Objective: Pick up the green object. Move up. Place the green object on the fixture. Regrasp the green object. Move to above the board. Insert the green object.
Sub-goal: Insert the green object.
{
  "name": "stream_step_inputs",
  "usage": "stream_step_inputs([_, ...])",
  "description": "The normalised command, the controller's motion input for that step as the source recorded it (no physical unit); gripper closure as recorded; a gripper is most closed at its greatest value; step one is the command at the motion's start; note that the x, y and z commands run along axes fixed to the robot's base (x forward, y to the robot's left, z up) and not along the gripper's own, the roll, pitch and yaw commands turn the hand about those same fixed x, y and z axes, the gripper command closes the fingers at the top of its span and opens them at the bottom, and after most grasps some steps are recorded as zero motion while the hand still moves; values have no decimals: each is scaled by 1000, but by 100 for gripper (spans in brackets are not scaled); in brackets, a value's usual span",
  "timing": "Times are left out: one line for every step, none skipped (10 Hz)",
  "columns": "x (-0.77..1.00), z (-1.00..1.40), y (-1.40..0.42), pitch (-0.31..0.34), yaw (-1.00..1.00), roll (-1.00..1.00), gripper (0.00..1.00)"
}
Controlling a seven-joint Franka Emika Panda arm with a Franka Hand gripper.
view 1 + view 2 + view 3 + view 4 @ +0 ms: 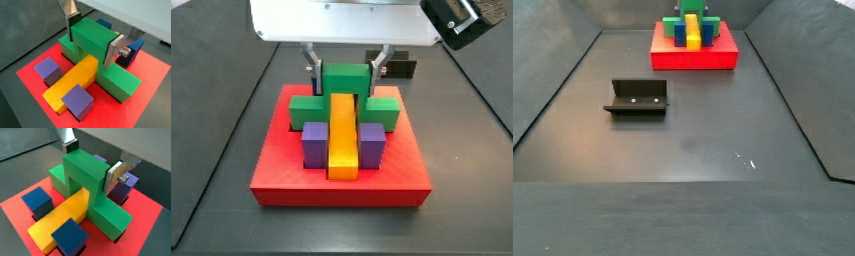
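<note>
The green object (pixel 90 37) (pixel 83 170) (pixel 345 78) stands on the red board (pixel 150 85) (pixel 338 185) (pixel 694 58). Its taller middle part bridges the yellow bar (pixel 73 77) and its side arms lie low in the crosswise recess. My gripper (pixel 90 47) (pixel 91 164) (pixel 345 68) is right above the board. Its silver fingers (pixel 111 50) press on the two opposite sides of the green middle part, shut on it. The fixture (pixel 636 97) (pixel 401 68) stands bare on the dark floor, well away from the board.
Two purple blocks (pixel 48 67) and two blue blocks (pixel 37 200) stand on the board on either side of the yellow bar, close to the green arms. Dark sloping walls ring the floor (pixel 687 150). A black camera (pixel 458 18) hangs at a side view's upper corner.
</note>
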Motion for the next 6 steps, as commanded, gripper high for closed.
stream_step_inputs([-140,-46,0,0,-51,0,100])
stream_step_inputs([-146,-14,0,0,0,0,100])
stream_step_inputs([0,-63,-37,0,0,0,100])
stream_step_inputs([0,-20,0,0,0,0,100])
stream_step_inputs([43,-157,0,0,0,-36,100])
stream_step_inputs([131,-260,-11,0,0,-61,100])
